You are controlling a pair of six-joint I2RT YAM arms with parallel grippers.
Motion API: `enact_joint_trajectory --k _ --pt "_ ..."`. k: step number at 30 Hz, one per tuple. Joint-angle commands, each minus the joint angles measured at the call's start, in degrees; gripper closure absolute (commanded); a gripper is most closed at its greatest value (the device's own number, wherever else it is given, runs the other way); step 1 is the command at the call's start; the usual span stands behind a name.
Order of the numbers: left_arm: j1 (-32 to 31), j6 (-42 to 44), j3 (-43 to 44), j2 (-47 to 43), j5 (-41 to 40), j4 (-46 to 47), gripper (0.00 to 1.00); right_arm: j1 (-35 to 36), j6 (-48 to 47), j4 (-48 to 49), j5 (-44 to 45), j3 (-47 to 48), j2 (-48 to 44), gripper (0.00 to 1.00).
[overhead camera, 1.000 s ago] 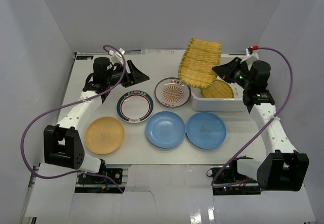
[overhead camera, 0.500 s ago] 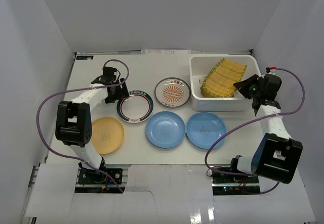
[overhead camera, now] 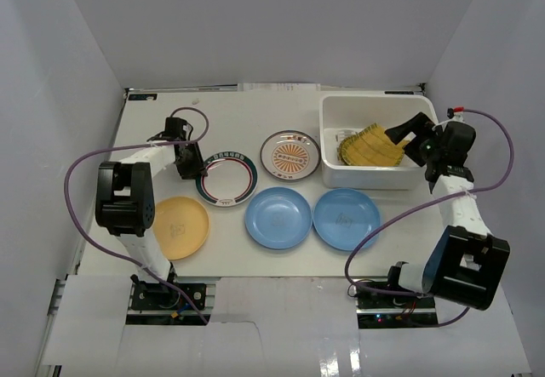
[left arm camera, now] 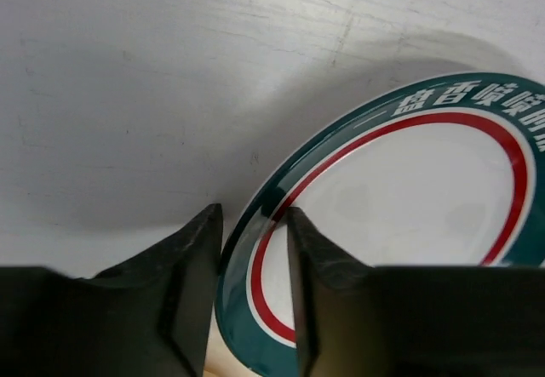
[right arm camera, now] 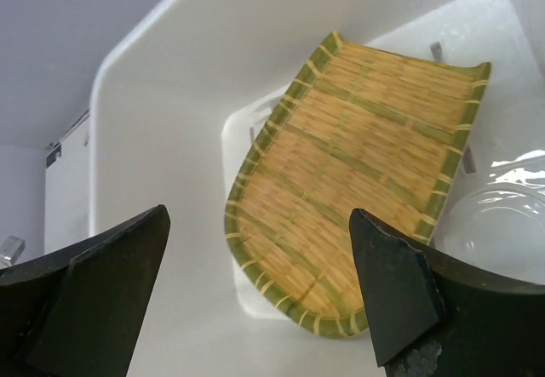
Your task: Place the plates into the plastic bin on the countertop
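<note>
My left gripper (overhead camera: pixel 189 167) is down at the left edge of the white plate with the green-red rim (overhead camera: pixel 227 179). In the left wrist view its fingers (left arm camera: pixel 197 266) straddle that rim (left arm camera: pixel 255 249), one outside and one inside, narrowly open. My right gripper (overhead camera: pixel 402 130) hangs wide open over the plastic bin (overhead camera: pixel 375 98). A yellow ribbed plate (right arm camera: pixel 358 173) leans free inside the bin, below the gripper (right arm camera: pixel 255 309). On the countertop (overhead camera: pixel 153 130) lie the orange sunburst plate (overhead camera: pixel 289 155), two blue plates (overhead camera: pixel 278 217) (overhead camera: pixel 346 219) and the yellow-orange plate (overhead camera: pixel 176 226).
A glossy clear object (right arm camera: pixel 494 224) lies on the bin's bottom beside the ribbed plate. The bin's white wall (right arm camera: pixel 170 122) rises left of my right fingers. Grey walls enclose the countertop. Purple cables loop beside both arms.
The right gripper opened and let go of the yellow ribbed plate, which settled lower in the bin. The left gripper dropped to the green-red plate's rim and narrowed around it.
</note>
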Motion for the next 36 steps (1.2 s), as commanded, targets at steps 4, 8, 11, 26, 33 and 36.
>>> enact_joint_trajectory --k 4,8,11,26,33,36 --pt "3.5 -0.9 -1.9 0.6 12.3 1.2 0.91 4.7 0.9 1.9 -4.5 2.5 -8.3 0.08" --pt "6.9 -2.1 -1.8 -3.1 12.3 1.9 1.00 13.9 0.2 2.2 -7.0 2.4 -10.5 0.08" --pt "8.1 -4.1 -3.2 -9.4 13.5 4.0 1.00 22.6 -1.5 2.0 -8.6 4.5 -10.1 0.09" --pt "4.5 -17.2 -6.3 -30.6 43.2 19.8 1.00 43.8 -5.7 0.1 -5.4 16.0 3.9 0.10" --pt "-1.0 -19.9 -5.7 -29.3 48.7 24.8 1.00 43.7 -3.5 2.1 -6.3 17.4 8.4 0.00" --pt "-2.1 -21.6 -5.3 -28.1 50.6 27.5 0.98 43.3 -1.3 3.6 -3.9 16.4 7.3 0.75"
